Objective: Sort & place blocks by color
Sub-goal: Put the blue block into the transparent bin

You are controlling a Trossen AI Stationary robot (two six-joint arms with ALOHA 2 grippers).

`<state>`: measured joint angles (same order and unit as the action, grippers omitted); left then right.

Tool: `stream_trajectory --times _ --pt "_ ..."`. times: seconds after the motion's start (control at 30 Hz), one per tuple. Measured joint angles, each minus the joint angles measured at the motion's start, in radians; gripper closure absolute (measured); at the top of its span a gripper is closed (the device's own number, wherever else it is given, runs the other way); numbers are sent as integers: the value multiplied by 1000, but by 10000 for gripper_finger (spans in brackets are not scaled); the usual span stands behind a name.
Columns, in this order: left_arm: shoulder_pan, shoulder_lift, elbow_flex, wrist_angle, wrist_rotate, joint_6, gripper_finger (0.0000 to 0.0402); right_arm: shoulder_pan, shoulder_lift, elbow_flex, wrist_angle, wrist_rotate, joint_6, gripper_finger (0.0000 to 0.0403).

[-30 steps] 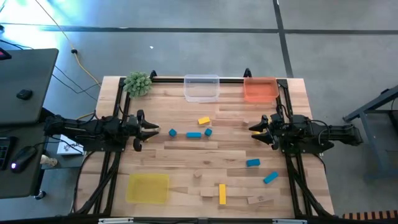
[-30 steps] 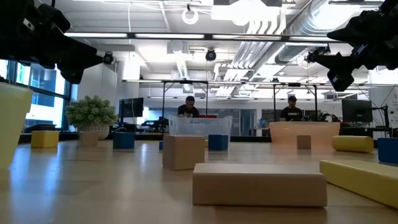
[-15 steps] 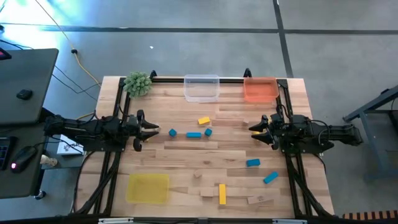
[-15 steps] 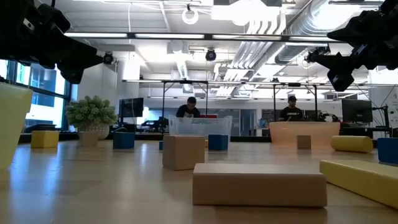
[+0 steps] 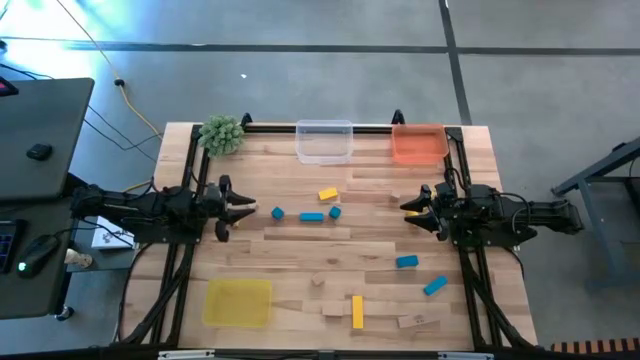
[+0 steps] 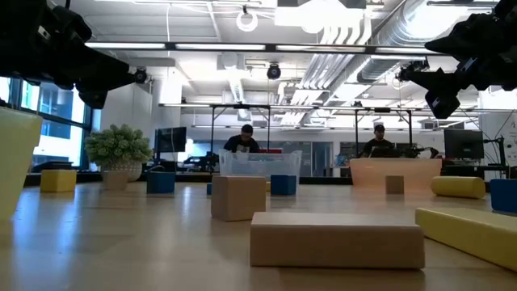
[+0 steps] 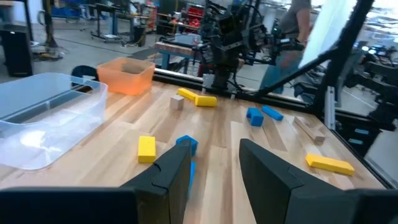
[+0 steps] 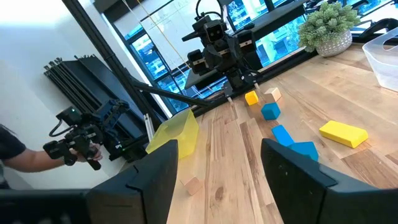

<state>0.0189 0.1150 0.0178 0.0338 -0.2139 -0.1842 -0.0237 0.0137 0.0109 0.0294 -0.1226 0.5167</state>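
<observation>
Both arms hovering, nothing sorted | left claw (image 5: 245,211) gaping empty beside blue blocks (image 5: 311,215) mid-worktop (image 5: 370,240) | right claw (image 5: 408,207) gaping wide, empty | remaining blocks lying scattered across the table, awaiting pickup

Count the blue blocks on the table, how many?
5. Three sit mid-table: a cube, a bar, a cube. Two lie nearer the right arm. None looks hidden.
</observation>
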Motion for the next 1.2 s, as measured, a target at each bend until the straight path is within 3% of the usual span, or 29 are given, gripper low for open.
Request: stream_trajectory --times 0.27,0.73,1.2 --pt "0 0 0 77 -2 -2 275 0 0 0 0 0 0 183" --pt "1 0 0 65 -15 -48 274 0 0 0 0 0 0 183" --pt "1 0 0 92 -170 -21 274 0 0 0 0 0 0 183"
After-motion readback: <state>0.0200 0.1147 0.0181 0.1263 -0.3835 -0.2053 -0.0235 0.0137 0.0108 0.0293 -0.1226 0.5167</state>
